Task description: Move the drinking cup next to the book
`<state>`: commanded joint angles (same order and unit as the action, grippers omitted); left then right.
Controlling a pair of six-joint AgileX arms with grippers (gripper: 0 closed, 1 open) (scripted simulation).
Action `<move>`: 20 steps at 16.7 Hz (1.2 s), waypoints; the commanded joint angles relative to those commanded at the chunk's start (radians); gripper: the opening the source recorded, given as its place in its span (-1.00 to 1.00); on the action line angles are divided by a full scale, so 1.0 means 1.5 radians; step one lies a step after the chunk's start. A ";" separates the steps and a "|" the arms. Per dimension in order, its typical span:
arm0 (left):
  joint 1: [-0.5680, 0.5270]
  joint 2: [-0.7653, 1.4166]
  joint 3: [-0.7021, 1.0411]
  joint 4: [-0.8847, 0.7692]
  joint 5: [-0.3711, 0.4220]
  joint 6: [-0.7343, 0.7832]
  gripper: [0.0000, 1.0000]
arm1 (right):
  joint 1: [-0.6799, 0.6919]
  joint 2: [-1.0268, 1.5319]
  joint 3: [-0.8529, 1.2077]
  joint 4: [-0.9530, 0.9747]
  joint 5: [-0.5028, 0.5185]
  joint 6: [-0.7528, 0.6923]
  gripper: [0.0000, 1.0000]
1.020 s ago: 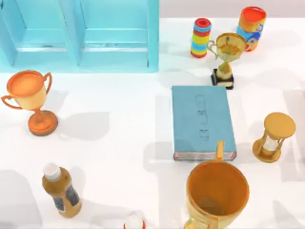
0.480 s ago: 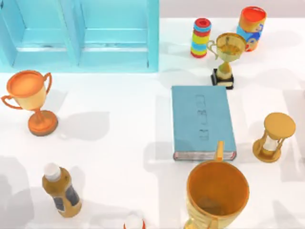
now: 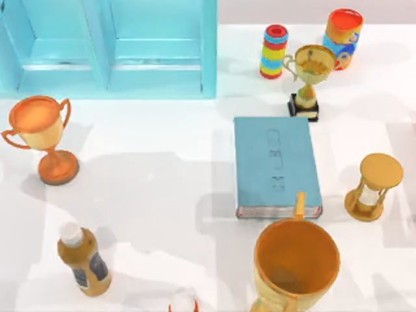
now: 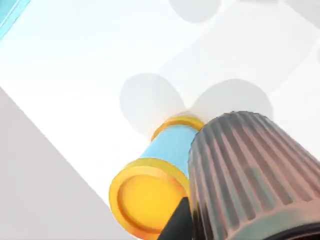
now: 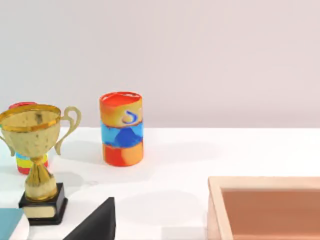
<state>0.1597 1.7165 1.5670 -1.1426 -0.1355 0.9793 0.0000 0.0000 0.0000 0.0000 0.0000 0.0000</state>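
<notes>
our left gripper [image 4: 187,222] grips the ribbed drinking cup [image 4: 250,175], lifted above the table beside a blue-and-yellow cylinder [image 4: 155,180]. we judge this the carry step: next we need to bring it beside the book [image 3: 276,166] and release it there.

The book [image 3: 277,166], a teal-blue hardcover with embossed lettering, lies flat right of the table's centre. The cup [image 4: 252,175], dark and ribbed, looms close to the left wrist camera.
</notes>
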 joint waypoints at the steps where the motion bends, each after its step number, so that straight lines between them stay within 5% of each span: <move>1: -0.039 0.023 0.041 -0.013 0.001 -0.091 -1.00 | 0.000 0.000 0.000 0.000 0.000 0.000 1.00; 7: -0.275 0.167 0.257 -0.107 0.035 -0.609 -1.00 | 0.000 0.000 0.000 0.000 0.000 0.000 1.00; 11: -0.411 0.263 0.350 -0.175 0.068 -0.867 -1.00 | 0.000 0.000 0.000 0.000 0.000 0.000 1.00; 15: -0.506 0.325 0.405 -0.225 0.093 -1.019 -1.00 | 0.000 0.000 0.000 0.000 0.000 0.000 1.00; 20: -0.534 0.342 0.418 -0.241 0.100 -1.060 -1.00 | 0.000 0.000 0.000 0.000 0.000 0.000 1.00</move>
<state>-0.6411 2.2300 2.1943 -1.5034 0.0147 -0.6111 0.0000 0.0000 0.0000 0.0000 0.0000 0.0000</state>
